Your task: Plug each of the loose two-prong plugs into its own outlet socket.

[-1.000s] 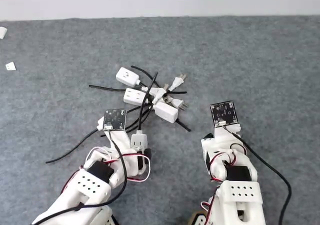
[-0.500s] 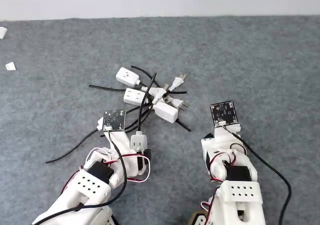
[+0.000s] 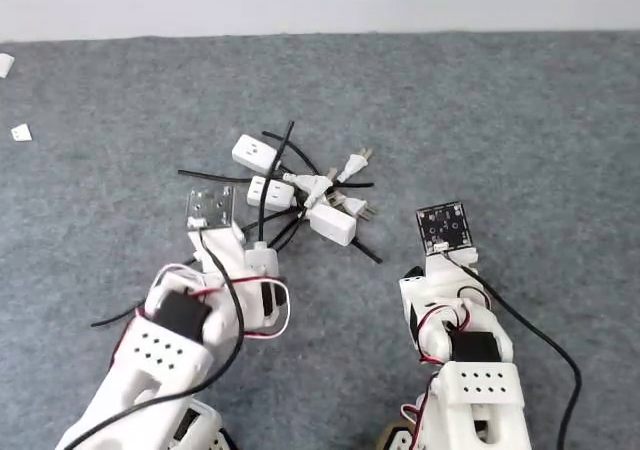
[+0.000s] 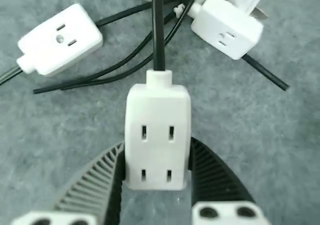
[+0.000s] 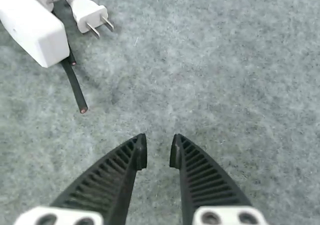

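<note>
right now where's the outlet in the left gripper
The outlet sits in the left gripper, left of centre in the high view, just nearer the arms than the pile of outlets and plugs, its cord running across it.

We see the left arm [image 3: 165, 345] at the near edge of the gray table [image 3: 520, 120], with a white socket block [image 3: 262, 262] at its tip. The block's black cord [image 3: 283, 140] runs over a pile of white sockets [image 3: 255, 153] and loose plugs [image 3: 352, 165] mid-table. The right arm [image 3: 465, 355] sits beside the pile.
</note>
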